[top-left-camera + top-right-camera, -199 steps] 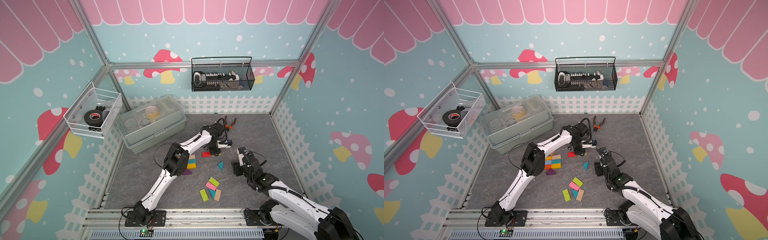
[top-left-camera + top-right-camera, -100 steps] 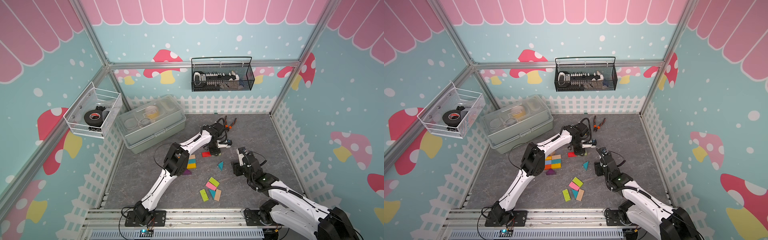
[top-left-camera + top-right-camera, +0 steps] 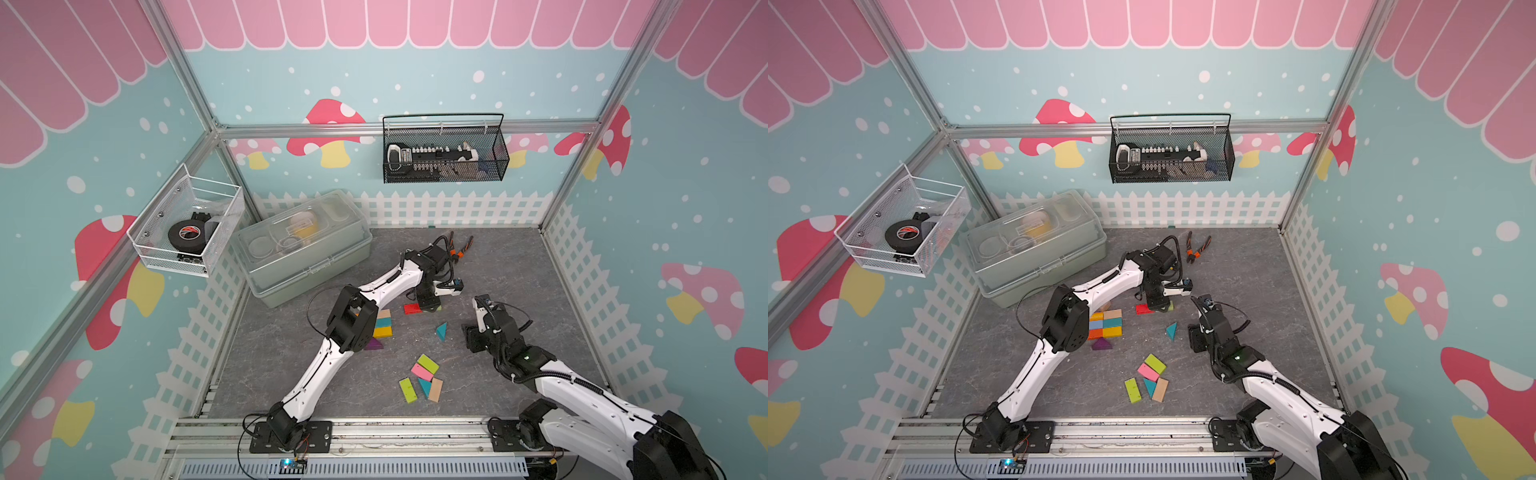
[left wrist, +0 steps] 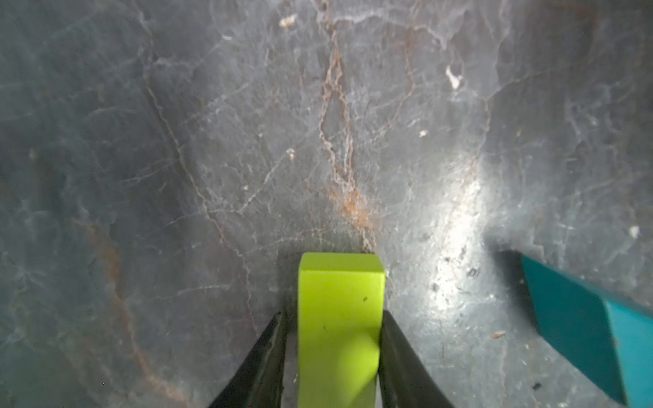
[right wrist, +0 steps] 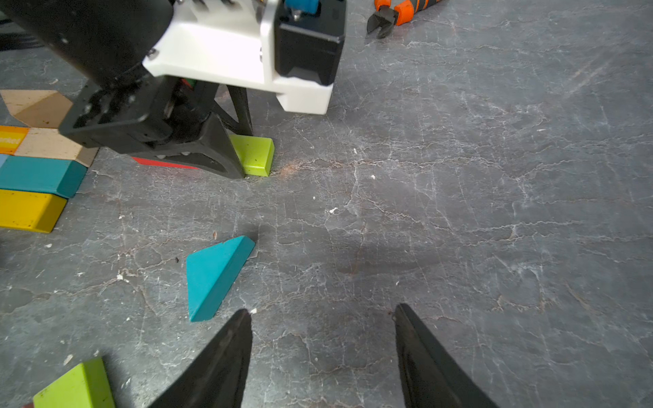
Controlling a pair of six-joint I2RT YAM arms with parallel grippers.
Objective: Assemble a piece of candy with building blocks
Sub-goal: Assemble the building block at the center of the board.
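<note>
Right gripper (image 5: 321, 356): jaws apart, nothing between them, hovering low over bare mat (image 3: 519, 266) toward the right side. Probably parked there to leave the other arm room.

Near front edge, mid-width: loose cluster of five blocks (image 3: 420, 377), touching or nearly so — two lime bars, a pink bar, a tan bar, a teal wedge between them. Looks like unused stock.

Mid-mat: lone teal wedge (image 5: 215, 275), lying flat, apart from everything, just ahead of the right gripper's tip. A likely next pick for that arm, being the closest piece.

Left of centre: tight grid (image 3: 1105, 324) of flat bars in orange, blue, teal, yellow and tan, edges butted, with a purple wedge (image 3: 1101, 344) just at its front side. Judged to be the candy body, the wedge one wrapper end. The left arm's elbow hides part of it.

Further back, mid-mat: left gripper (image 4: 334, 339), pointing down, clamped on a lime block (image 4: 341, 318) by its long sides. The block's free end sits on or just above the mat; cannot tell which. A red block (image 3: 412, 308) lies flat just beside it.

Back edge: pliers (image 3: 1198, 247), not involved.
</note>
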